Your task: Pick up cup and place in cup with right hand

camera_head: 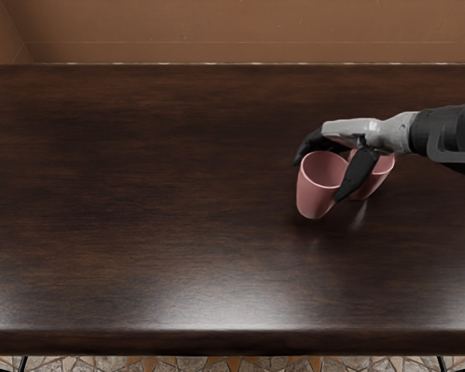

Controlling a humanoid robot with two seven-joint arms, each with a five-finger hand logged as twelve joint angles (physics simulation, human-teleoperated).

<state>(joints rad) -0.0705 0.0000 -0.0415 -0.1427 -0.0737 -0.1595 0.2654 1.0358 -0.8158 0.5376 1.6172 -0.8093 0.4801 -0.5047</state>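
Closely, black fingers [358, 175] gripping a smooth, tapered pink cup [313, 195], matching second cup [373, 184] alongside, glossy wood-grained table [139, 209].

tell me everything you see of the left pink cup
The left cup is pink, smooth and plastic-looking, tapering from its open mouth to a narrower base, no handle visible. It looks nearly upright; the right hand grips it, thumb at its right, fingers behind. Whether it touches the table is unclear.

head view: camera sat high on the near side of the table [139, 232], pitched down at a slant, facing across toward the brown wall [217, 31]; close enough that the tabletop spanned the frame.
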